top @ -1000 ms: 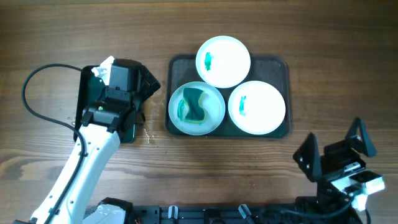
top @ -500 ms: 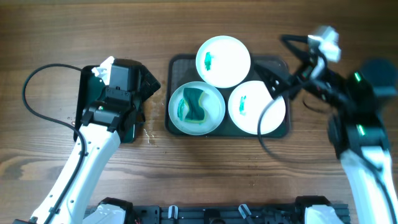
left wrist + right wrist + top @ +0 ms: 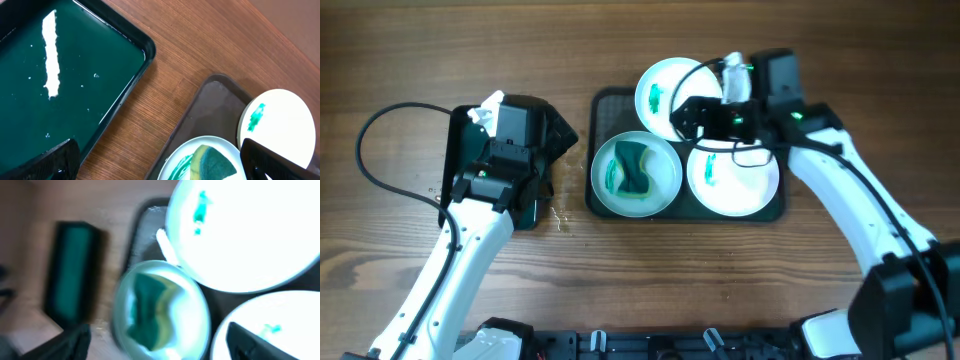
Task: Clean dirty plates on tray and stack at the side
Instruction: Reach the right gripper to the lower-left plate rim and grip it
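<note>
Right gripper (image 3: 688, 115), jaws apart, swung in from near right over plates (image 3: 740, 182) on tray (image 3: 605, 103); sponge (image 3: 636, 168) pickup likely next.

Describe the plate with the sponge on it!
Find the dark grey-green rectangular tray on the wooden table. Of its three round white plates, look at the left plate. Only it holds a green-and-yellow sponge; the far plate and right plate show just green smears.

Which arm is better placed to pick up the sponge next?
Right: right gripper hangs open over the tray, close to the sponge; left gripper sits off by the black tray.
</note>
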You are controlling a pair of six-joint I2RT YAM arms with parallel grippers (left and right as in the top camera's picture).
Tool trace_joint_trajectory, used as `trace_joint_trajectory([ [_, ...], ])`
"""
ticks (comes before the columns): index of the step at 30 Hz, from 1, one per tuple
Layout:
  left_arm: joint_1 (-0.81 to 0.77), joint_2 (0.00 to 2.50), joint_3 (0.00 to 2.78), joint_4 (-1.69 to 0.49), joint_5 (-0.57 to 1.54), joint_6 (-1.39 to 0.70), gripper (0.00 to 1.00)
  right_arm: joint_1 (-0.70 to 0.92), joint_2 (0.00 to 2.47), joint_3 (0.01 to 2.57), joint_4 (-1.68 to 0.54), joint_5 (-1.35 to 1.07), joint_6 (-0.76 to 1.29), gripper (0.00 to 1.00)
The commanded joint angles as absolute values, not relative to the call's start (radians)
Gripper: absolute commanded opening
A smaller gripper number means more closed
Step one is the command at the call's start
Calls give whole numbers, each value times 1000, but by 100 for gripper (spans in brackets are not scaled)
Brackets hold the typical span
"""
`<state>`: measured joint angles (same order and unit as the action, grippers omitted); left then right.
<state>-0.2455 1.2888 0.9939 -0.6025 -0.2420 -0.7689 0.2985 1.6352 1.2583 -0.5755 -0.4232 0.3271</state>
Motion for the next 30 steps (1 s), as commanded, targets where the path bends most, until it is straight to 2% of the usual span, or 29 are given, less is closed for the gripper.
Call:
trace_joint_trajectory([
  [1, -240, 1292, 995, -599, -259, -764, 100, 335, 1699, 1322, -599, -232, 227, 71],
  [3, -240, 1292, 995, -599, -259, -764, 100, 346, 1745, 1322, -591, -232, 224, 48],
  [4, -240, 1292, 995, -599, -259, -764, 100, 347, 1764, 1322, -584, -233, 219, 44],
  [11, -240, 1292, 995, -596, -259, -764, 100, 382, 1907, 1322, -500, -302, 137, 43],
  [15, -240, 1292, 995, -596, -259, -764, 100, 410, 1932, 1322, -533, -305, 141, 49],
  [30, -240, 1292, 995, -596, -259, -764, 100, 413, 2010, 1318, -553, -278, 160, 49],
])
